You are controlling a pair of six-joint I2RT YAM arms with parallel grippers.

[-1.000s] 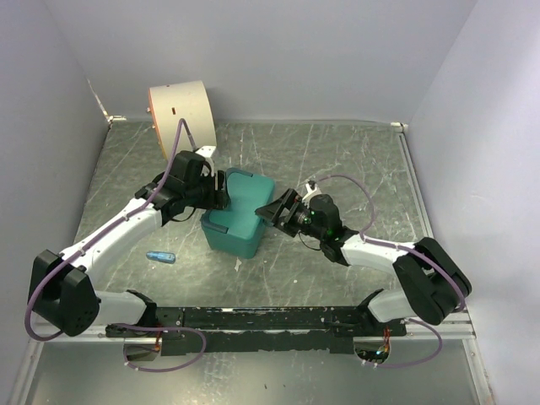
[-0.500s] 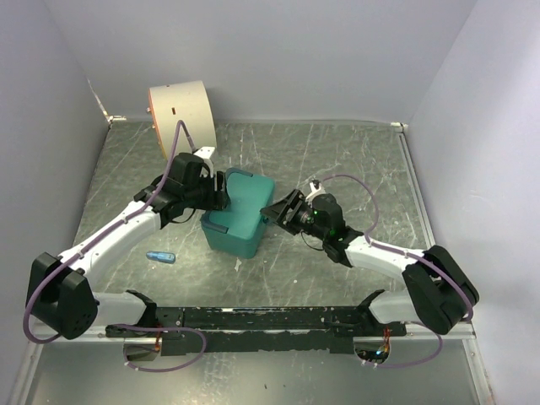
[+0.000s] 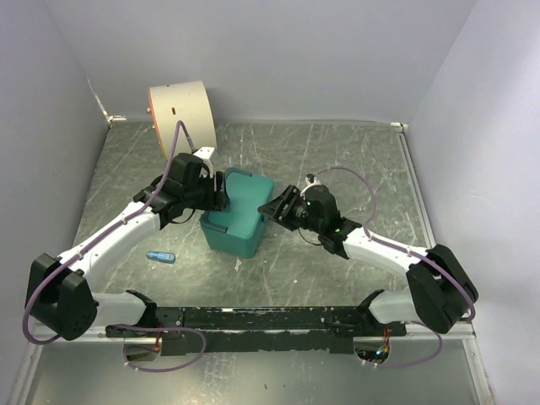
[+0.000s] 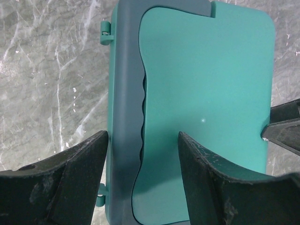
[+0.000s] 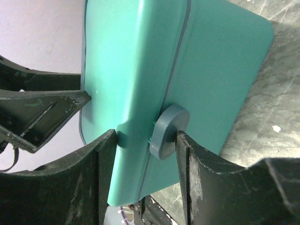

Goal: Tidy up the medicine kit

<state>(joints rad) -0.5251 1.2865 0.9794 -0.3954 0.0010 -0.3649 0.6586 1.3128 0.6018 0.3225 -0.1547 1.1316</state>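
Observation:
The medicine kit [image 3: 240,211] is a teal box with its lid shut, standing mid-table. My left gripper [image 3: 221,192] is at its far left side. In the left wrist view the kit's lid [image 4: 206,84] fills the frame, and my left gripper [image 4: 143,154] is open above the grey-teal handle strip [image 4: 125,93]. My right gripper [image 3: 272,207] is at the kit's right side. In the right wrist view my right gripper [image 5: 145,145] is open around the round grey-blue latch [image 5: 168,131]. Its right finger [image 5: 192,164] touches the latch.
A large cream drum [image 3: 181,114] lies on its side at the back left. A small blue tube [image 3: 160,256] lies on the table left of the kit, under my left arm. Walls close in the table on the left, back and right.
My right gripper has closed partway around the latch. My left gripper has hardly moved.

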